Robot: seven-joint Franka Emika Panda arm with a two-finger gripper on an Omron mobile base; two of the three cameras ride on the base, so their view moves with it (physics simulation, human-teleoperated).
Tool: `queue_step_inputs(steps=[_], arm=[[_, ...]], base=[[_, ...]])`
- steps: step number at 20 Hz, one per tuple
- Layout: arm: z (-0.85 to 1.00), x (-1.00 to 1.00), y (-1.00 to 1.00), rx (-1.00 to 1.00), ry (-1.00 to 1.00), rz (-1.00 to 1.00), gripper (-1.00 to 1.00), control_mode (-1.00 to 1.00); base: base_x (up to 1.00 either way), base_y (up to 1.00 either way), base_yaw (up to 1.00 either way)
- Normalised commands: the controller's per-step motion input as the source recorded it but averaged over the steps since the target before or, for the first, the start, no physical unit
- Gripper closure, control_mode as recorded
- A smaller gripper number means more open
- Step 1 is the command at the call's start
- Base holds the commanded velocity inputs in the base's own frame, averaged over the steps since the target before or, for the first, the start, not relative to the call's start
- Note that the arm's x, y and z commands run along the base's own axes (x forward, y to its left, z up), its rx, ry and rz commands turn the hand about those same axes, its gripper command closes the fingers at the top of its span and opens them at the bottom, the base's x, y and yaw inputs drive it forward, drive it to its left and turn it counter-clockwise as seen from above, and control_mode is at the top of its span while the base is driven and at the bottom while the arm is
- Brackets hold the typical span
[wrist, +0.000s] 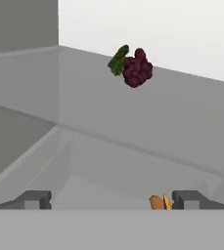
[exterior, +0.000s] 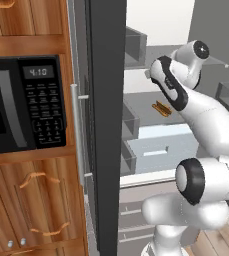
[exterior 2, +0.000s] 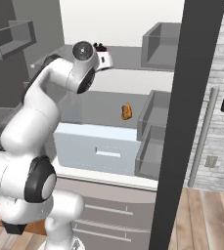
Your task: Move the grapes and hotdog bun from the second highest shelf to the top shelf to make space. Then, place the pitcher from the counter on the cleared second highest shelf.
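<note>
With its two fingertips standing wide apart and nothing between them, the end effector point(wrist: 111, 200) looks to have let go of the grapes point(wrist: 133, 67), which sit ahead of it on the top shelf point(wrist: 191, 117), toward the white back wall of the fridge. From the right, the dark berries point(exterior 2: 100, 47) show just past the white hand, up at the level of that glass plate, so I'd judge the first item delivered.

Grapes go up there because the shelf below has to be emptied for the pitcher; putting them well back leaves the front edge free for the second item.

Down on the second highest shelf point(exterior 2: 99, 105) lies the bun point(exterior 2: 126, 112), alone near the middle and well clear of the door bins point(exterior 2: 155, 117) on the right. Seen from the left it is a small tan strip point(exterior: 161, 108) just beside the arm's forearm. Through the translucent plate its orange end also peeks out by the right fingertip point(wrist: 187, 199) in the hand view.

My guess is the bun comes next: the hand would have to draw back out, drop a level and reach in without clipping the shelf's front edge.
</note>
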Motion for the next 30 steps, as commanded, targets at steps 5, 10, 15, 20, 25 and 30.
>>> queue_step_inputs(steps=[5, 10, 15, 20, 25, 30], arm=[[-0.05, -1.00, -0.53, 0.00, 0.09, -0.07, -1.00, -1.00], [-0.41, -0.79, -0.53, -0.03, 0.12, -0.09, -1.00, -1.00], [-0.65, -0.28, -0.29, -0.08, 0.11, -0.06, -1.00, -1.00], [-0.50, 0.08, -0.04, -0.01, 0.05, -0.01, -1.00, -1.00], [-0.27, 0.42, 0.00, 0.00, 0.02, 0.00, -1.00, -1.00], [-0.22, 0.56, 0.00, 0.00, 0.06, 0.00, -1.00, -1.00]], base=[[0.00, 0.00, 0.00], [0.00, 0.00, 0.00], [0.00, 0.00, 0.00], [0.00, 0.00, 0.00], [0.00, 0.00, 0.00], [0.00, 0.00, 0.00]])
